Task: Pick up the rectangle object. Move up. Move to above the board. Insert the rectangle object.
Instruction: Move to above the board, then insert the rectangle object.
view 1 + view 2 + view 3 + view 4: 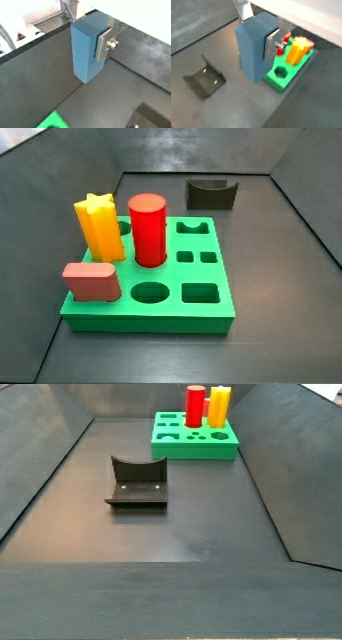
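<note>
My gripper (89,44) is shut on the rectangle object (85,52), a tall steel-blue slab that hangs upright above the dark floor. One silver finger (102,45) presses its side; the other finger is hidden behind it. Both wrist views show this grip, with the gripper (256,45) on the slab (252,50). The green board (281,76) lies below and just beyond the slab's lower end, and a corner of it also shows in a wrist view (52,121). The board shows in both side views (214,314) (195,452). Neither side view shows the gripper or the slab.
On the board stand a red cylinder (147,228), a yellow star post (98,226) and a salmon block (91,281). A dark notched block (210,194) sits behind the board. The fixture (136,482) stands mid-floor, also in a wrist view (204,80). Dark walls enclose the floor.
</note>
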Motion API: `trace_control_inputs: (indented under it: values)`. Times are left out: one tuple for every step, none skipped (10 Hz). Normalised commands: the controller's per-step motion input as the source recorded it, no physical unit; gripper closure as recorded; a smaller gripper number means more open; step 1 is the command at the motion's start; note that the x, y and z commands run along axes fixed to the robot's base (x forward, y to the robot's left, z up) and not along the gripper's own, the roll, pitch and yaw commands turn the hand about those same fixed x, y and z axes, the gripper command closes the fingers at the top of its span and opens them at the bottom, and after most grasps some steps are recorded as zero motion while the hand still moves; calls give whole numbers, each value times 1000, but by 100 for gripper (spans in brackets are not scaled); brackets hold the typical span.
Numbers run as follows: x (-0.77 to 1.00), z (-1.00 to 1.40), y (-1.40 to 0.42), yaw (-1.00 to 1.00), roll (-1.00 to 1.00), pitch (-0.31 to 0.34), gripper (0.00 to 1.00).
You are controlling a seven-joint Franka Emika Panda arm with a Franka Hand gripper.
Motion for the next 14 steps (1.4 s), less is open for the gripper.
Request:
trace_control_inputs:
  values:
    - [445,158,-1000,-5,-11,119,100]
    - [453,161,-1000,4,-5,121,100]
    - [462,163,-1000,4,-1,126,100]
    - [474,164,-1000,6,-10,128,100]
    - [483,170,-1000,10,9,131,100]
    - [511,174,-1000,8,5,135,100]
    - [530,178,-1000,10,12,134,100]
    - [414,138,-739,10,29,132,100]
    - [288,89,-455,10,46,131,100]
    - [164,54,-232,9,52,93,100]
    - [37,0,0,0,0,0,100]
    - [74,0,0,0,0,0,100]
    - [20,0,0,0,0,0,100]
    - [46,0,0,-29,0,4,100]
